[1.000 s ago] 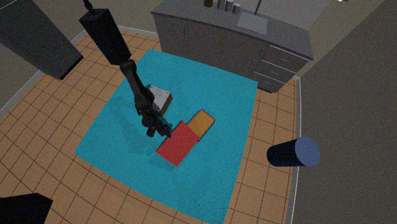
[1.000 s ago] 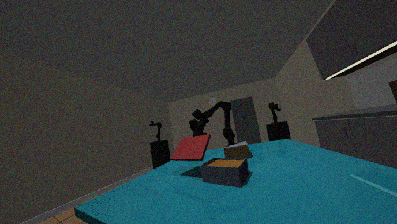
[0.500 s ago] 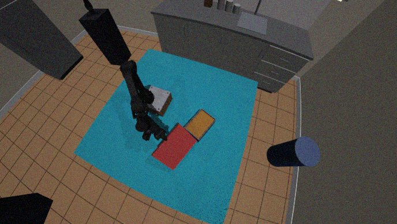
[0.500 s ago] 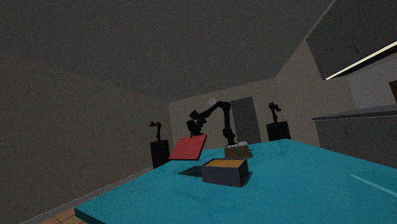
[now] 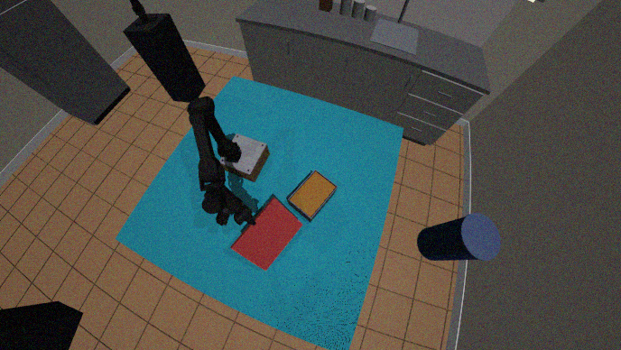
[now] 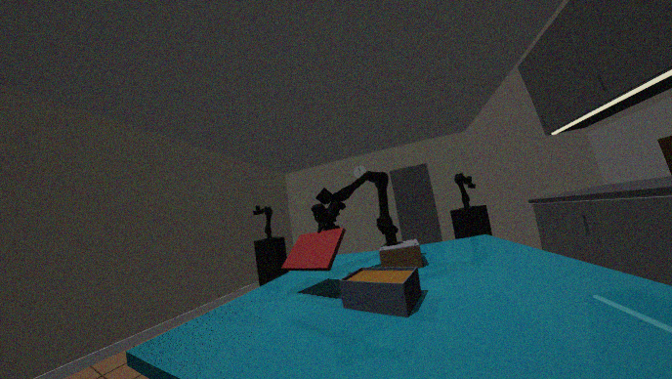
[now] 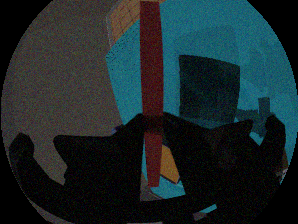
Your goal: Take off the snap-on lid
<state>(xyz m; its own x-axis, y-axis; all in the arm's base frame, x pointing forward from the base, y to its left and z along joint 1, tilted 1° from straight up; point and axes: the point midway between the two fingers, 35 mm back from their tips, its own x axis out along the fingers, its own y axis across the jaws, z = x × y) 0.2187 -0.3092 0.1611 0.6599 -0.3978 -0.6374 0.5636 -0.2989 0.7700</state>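
The red lid [image 5: 267,234] [image 6: 315,250] [image 7: 152,65] is off the box, held in the air and tilted, its far edge lower than the gripped edge in the exterior view. My gripper [image 5: 254,222] [image 6: 328,229] [image 7: 152,117] is shut on one edge of the lid; the wrist view shows the lid edge-on between the fingers. The storage box [image 5: 311,195] [image 6: 373,296] stands open on the blue table [image 5: 352,149] [image 6: 513,313], grey outside and orange inside. The lid hangs beside the box, apart from it, with its shadow on the table. The lid's underside is hidden in the top and exterior views.
The arm's base stands on a brown block with a light plate [image 5: 253,155] [image 6: 400,256] behind the box. The table's edge [image 6: 151,366] shows at the lower left of the exterior view. A dark blue cylinder [image 5: 478,236] stands off the table to the right.
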